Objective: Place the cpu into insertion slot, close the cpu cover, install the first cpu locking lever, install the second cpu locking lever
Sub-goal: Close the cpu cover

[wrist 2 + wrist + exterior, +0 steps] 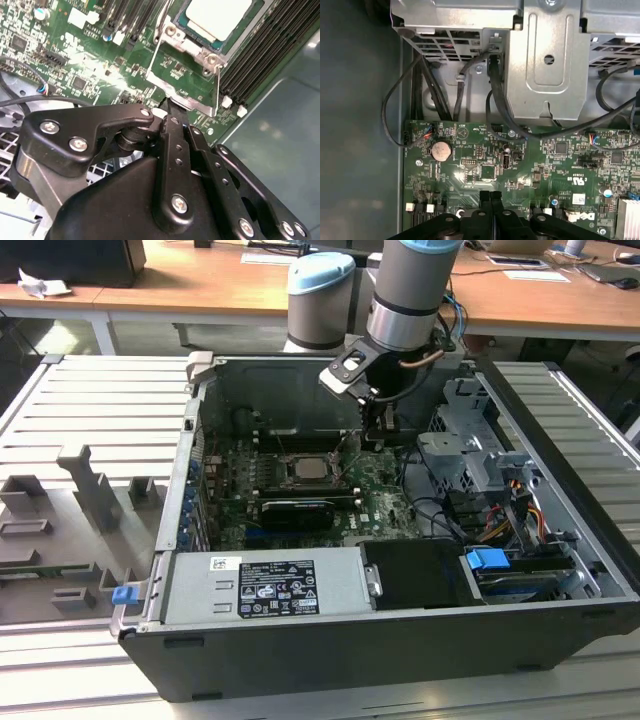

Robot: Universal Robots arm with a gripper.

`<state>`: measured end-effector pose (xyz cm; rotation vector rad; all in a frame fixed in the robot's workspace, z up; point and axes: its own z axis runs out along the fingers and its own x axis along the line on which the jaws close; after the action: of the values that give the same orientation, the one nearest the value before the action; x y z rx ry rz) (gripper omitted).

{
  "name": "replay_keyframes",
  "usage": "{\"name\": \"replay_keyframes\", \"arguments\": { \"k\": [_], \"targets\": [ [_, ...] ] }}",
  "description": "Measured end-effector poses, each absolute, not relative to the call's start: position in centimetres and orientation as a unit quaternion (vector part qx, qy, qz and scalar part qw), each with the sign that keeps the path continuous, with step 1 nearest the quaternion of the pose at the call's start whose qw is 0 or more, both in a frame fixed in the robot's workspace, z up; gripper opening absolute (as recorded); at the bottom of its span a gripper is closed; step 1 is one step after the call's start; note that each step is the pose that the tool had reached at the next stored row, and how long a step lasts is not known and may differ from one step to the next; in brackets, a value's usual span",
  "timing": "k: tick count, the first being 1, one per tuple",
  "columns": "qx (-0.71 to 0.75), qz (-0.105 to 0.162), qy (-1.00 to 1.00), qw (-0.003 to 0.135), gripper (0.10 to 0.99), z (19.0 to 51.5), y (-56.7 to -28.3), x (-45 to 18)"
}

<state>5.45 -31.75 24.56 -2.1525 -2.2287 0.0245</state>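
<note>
One cpu (305, 469) seated, gripper (379, 440) clenched at its three o'clock
Matte silver and flat, the cpu lies in the black insertion slot (284, 480); my gripper stands beside it, fingers pressed together, nothing visible between. The thin, springy locking lever (218, 85) needs, I judge, a slow, square push so it doesn't slip.

Pale silver-grey cpu (217, 17), silvery cpu cover (187, 47), green motherboard (485, 165) speckled with dark chips, black gripper (167, 105), dark grey computer case (300, 660), bright blue tab (488, 561), light brown desk (200, 290), possibly wood-grained, far behind
</note>
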Motion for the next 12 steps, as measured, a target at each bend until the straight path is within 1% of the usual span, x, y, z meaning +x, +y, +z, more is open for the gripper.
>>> {"name": "replay_keyframes", "arguments": {
  "k": [12],
  "targets": [
    [-0.695, 0.008, -0.719, 0.021, 0.106, 24.4, -31.8, 2.5]
  ]
}}
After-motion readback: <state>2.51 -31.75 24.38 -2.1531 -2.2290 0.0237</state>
